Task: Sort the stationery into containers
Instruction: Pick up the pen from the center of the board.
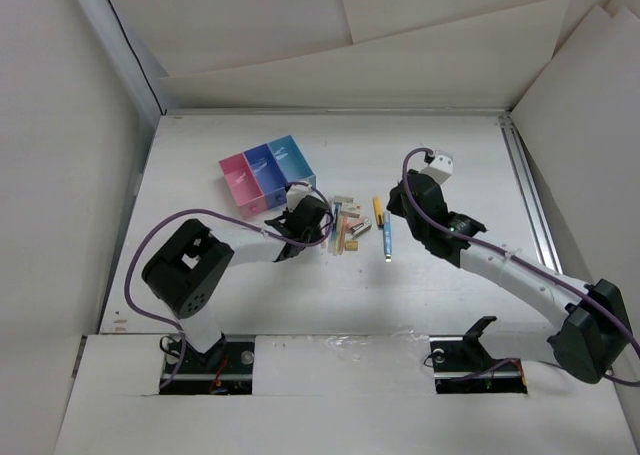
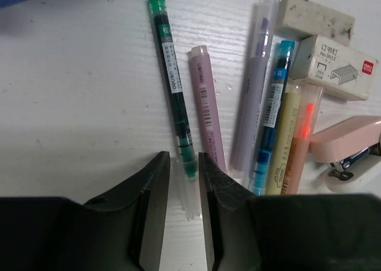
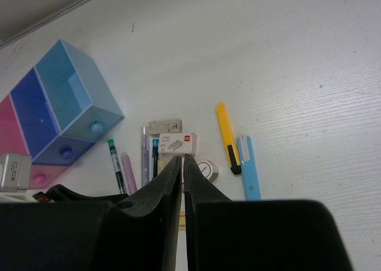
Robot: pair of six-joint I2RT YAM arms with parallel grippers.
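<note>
Green pen (image 2: 172, 86): flat on the white table (image 2: 77, 104). In my left wrist view its green cap points to about 12 o'clock. Its clear end runs down to 6 o'clock, into the gap of my left gripper (image 2: 184, 176). The fingers there are nearly closed, with a narrow gap left. I cannot tell whether they pinch the pen.

Just beside it at 3 o'clock lies a pink pen (image 2: 207, 107), roughly parallel. Further toward 3 o'clock come a lilac pen (image 2: 255, 80), a blue pen (image 2: 271, 113), a pale yellow highlighter (image 2: 284, 143) and an orange highlighter (image 2: 300, 140), packed side by side.

At 1 o'clock in that view is a smudged eraser (image 2: 315, 16). A staples box (image 2: 336, 65) sits just beside it toward 5 o'clock. A pink stapler (image 2: 351, 141) lies at the 3 o'clock edge.

From above, this pile lies on the table at about 4 o'clock from the joined trays. These are the pink tray (image 1: 236, 175), the dark blue tray (image 1: 262, 165) and the light blue tray (image 1: 288, 155).

At 3 o'clock from the pile a yellow utility knife (image 3: 226, 137) and a light blue pen-shaped item (image 3: 249, 170) lie side by side. The pink stapler sits between them and the pens.

My right gripper (image 3: 183, 164) is closed but for a hairline slit, with nothing between the fingers, above the table near the knife.
</note>
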